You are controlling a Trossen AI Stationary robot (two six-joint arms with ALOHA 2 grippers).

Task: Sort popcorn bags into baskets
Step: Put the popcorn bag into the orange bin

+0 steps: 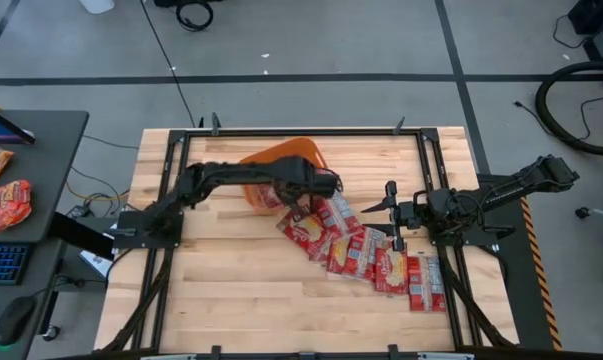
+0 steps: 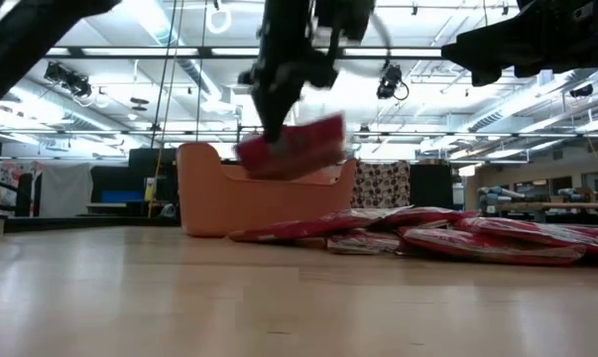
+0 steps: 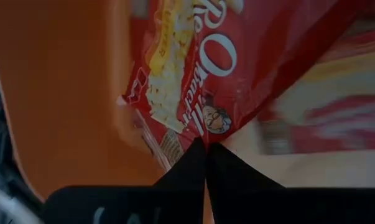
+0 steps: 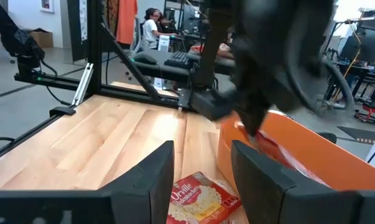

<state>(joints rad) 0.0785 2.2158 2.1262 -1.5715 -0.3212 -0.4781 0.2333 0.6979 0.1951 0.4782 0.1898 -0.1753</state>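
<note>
Desk (image 1: 211, 270), wooden; orange basket (image 1: 281, 160) at its far middle; row of flat red popcorn bags (image 1: 381, 262) beside it, light, pliable, slick, best pinched at an edge; left claw (image 3: 206, 149) pinching one bag (image 2: 294, 147) at the basket rim; right claw (image 4: 203, 171) spread, waiting near the row.

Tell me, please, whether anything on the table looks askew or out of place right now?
Nothing seems damaged. The loose packets lie in an untidy overlapping row beside the orange tub, waiting for sorting. The left gripper holds one packet tilted over the tub's rim.
</note>
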